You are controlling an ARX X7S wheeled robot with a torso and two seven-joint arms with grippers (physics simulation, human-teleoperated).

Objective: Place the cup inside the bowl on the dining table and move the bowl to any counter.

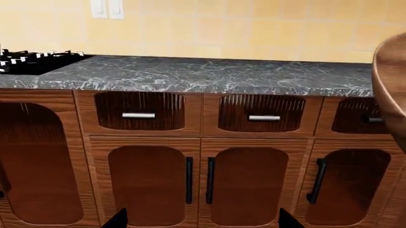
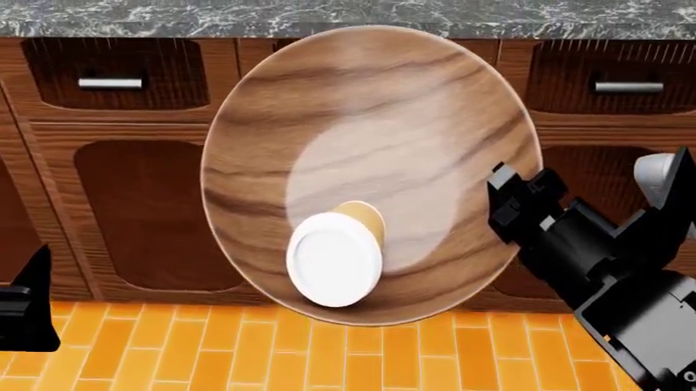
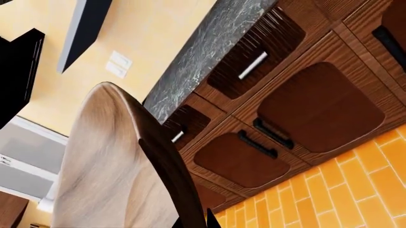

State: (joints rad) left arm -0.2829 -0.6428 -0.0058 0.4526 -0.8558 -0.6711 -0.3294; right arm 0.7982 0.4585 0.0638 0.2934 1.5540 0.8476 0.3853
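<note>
The wooden bowl point(image 2: 370, 147) hangs in the air in front of the cabinets, tipped so that its inside faces the head camera. The tan cup point(image 2: 337, 252) lies on its side low in the bowl, white lid outward. My right gripper point(image 2: 509, 199) is shut on the bowl's right rim; in the right wrist view the dark rim of the bowl point(image 3: 101, 161) runs between the fingertips of that gripper point(image 3: 193, 221). My left gripper point(image 2: 28, 301) stays low at the left, open and holding nothing point(image 1: 203, 223). The black marble counter point(image 1: 209, 73) lies just beyond the bowl point(image 1: 390, 80). The dining table is out of view.
Below the counter point(image 2: 326, 15) are wooden drawers point(image 1: 140, 111) and cabinet doors point(image 1: 247, 183). A black stove point(image 1: 32, 59) sits on the counter's far left. Orange tiled floor point(image 2: 326, 358) runs below. The tan wall carries white switches point(image 1: 106, 8).
</note>
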